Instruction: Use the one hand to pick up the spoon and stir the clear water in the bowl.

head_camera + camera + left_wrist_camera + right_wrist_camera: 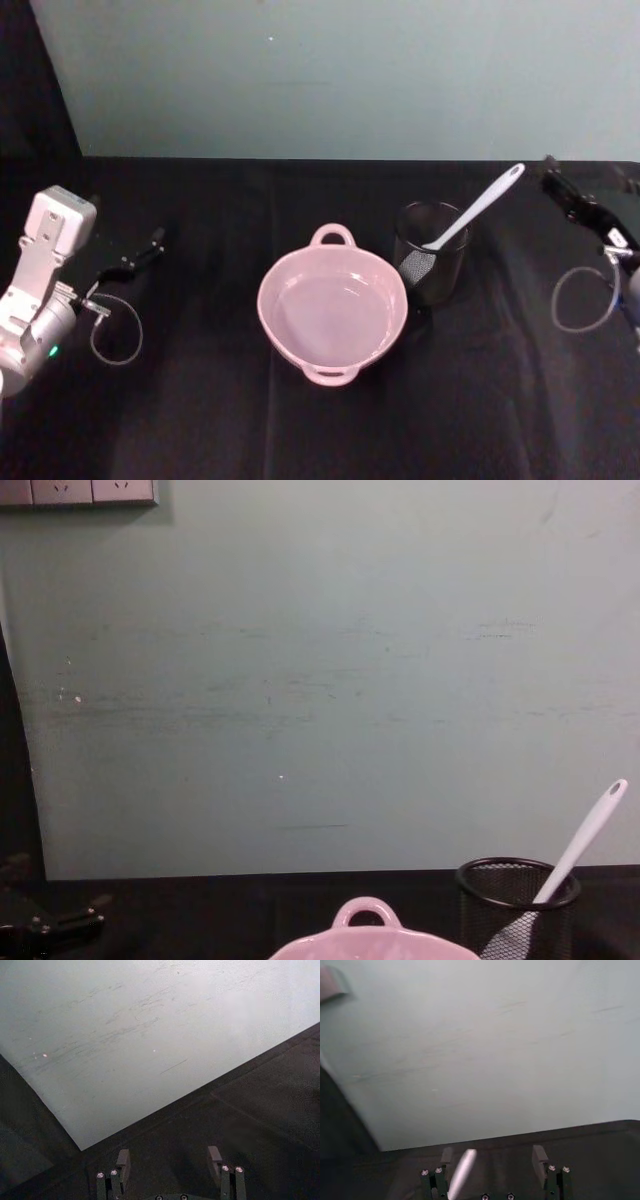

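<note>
Water is lying clear in the pale pink ceramic bowl [332, 316], which is sitting near the middle of the black table [200, 420] with its small loop handle pointing toward the back edge. Just beside it, toward the right edge, the black wire-mesh cylindrical cup [431, 252] is standing upright, and the long slim white plastic spoon [478, 211] is leaning in it, scoop down, handle tilting up toward the right. The right black gripper [492, 1160] is hovering near the table's right edge, jaws standing wide apart and gripping nothing, with the spoon's handle showing blurred between them. The left black gripper [170, 1162] is resting by the left edge, jaws likewise spread and holding nothing.
</note>
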